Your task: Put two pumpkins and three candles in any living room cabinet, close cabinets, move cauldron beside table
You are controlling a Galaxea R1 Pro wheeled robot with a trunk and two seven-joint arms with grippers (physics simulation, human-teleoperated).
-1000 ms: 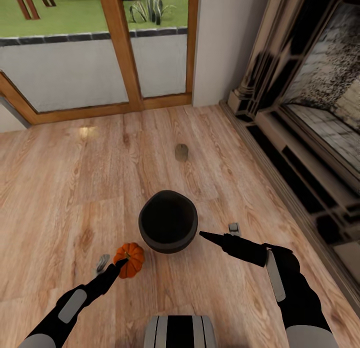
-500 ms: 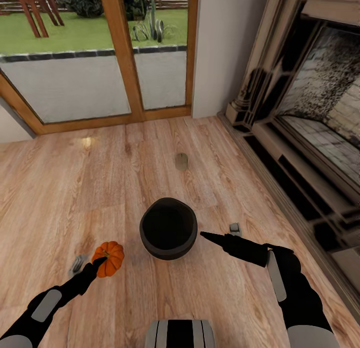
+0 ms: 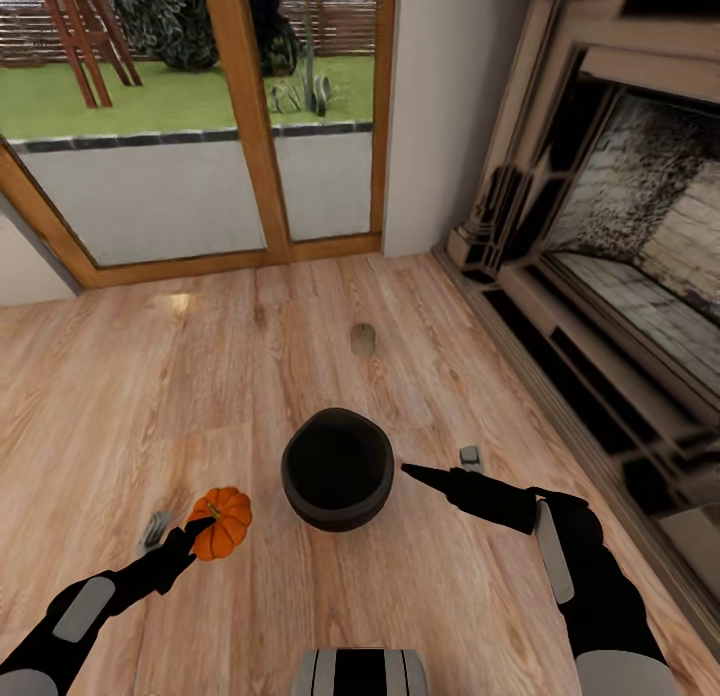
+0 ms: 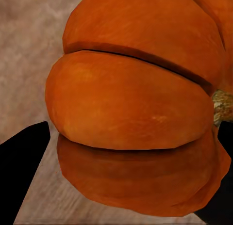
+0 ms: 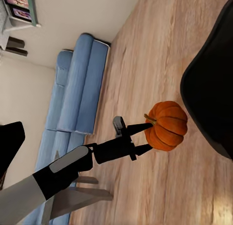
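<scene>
No brand, label or writing can be read anywhere in these views. The pumpkin [image 3: 221, 522] is clamped between the fingers of the left gripper [image 3: 200, 524]; in the right wrist view one dark finger [image 5: 140, 129] lies along the stem side of the pumpkin [image 5: 167, 125] and the other along its lower side, with the fruit held above the wooden floor [image 3: 140, 396]. In the left wrist view the orange ribs [image 4: 131, 104] sit right up against the camera, with black finger tips at both edges. The black cauldron [image 3: 337, 467] stands upright on the floor just beside the pumpkin, toward the robot's right, and is not touching it. The right gripper [image 3: 408, 469] points at the cauldron's rim from the other side, close to it; whether its fingers are apart or together cannot be told. One tan candle [image 3: 363, 339] stands on the floor beyond the cauldron, well apart from both grippers. A blue sofa [image 5: 80, 89] lines the wall in the right wrist view.
</scene>
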